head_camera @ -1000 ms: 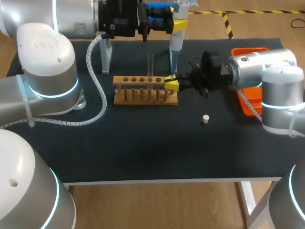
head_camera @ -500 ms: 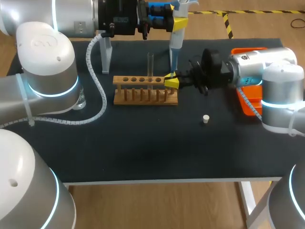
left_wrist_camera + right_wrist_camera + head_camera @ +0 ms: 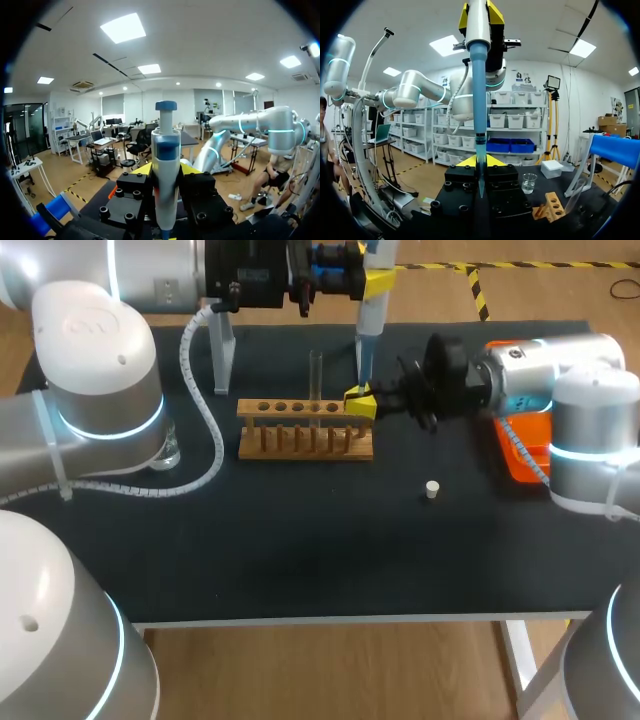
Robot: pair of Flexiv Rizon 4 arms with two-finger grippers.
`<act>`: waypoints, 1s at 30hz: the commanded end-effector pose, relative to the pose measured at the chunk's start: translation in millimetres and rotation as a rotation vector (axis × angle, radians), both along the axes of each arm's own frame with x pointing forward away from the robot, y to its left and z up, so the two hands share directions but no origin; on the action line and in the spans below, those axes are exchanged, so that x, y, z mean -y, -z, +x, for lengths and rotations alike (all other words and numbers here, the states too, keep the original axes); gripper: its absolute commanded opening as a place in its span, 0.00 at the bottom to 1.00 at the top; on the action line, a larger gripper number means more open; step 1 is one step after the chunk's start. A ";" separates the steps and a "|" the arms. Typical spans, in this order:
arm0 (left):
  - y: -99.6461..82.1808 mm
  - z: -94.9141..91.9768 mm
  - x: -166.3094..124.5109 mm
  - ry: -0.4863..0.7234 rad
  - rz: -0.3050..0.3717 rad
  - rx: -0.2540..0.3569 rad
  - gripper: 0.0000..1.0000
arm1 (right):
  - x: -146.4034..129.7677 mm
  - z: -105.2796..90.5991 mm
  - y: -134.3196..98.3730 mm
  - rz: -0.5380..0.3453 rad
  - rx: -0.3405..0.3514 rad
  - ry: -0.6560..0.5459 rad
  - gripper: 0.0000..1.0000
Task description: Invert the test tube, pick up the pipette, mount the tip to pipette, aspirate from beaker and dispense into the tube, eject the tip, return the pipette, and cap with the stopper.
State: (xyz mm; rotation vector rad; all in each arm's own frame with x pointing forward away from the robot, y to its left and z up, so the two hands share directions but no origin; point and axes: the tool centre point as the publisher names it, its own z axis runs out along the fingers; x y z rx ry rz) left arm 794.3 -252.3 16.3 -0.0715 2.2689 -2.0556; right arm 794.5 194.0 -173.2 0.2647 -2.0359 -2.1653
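Upright, the white-and-blue pipette [image 3: 368, 328] is clamped in the left gripper [image 3: 376, 280]; the right gripper [image 3: 360, 400] pinches its slim tip [image 3: 480, 155].

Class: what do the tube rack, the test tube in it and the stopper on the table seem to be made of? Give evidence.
Tube rack: probably wood, matt; tan colour, drilled holes.
Test tube: clear glass or plastic; the dark table shows through it.
Stopper: pale, matt, perhaps rubber or cork; too small to tell.
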 end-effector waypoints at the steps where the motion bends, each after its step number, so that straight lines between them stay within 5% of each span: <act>1: 12.1 -0.6 -0.9 0.000 0.004 -0.002 0.00 | 3.4 0.0 -21.1 -0.007 0.007 -0.002 0.00; 5: 12.1 -0.6 -0.9 0.000 0.004 -0.002 0.00 | 4.3 -0.1 -16.8 -0.019 0.005 -0.005 0.00; 7: 12.1 -0.6 -0.9 0.000 0.004 -0.002 0.00 | 5.2 -0.7 -11.2 -0.023 -0.005 -0.001 0.44; 8: 12.1 -0.6 -0.9 0.000 0.004 -0.002 0.00 | 5.6 -1.2 -7.7 -0.029 -0.011 0.000 0.94; 9: 12.1 -0.6 -0.9 0.000 0.004 -0.002 0.00 | 6.3 -1.7 -4.3 -0.031 -0.013 0.001 1.00; 30: 12.1 -0.6 -0.9 0.000 0.004 -0.002 0.00 | 71.4 -21.1 43.6 -0.133 -0.030 0.014 1.00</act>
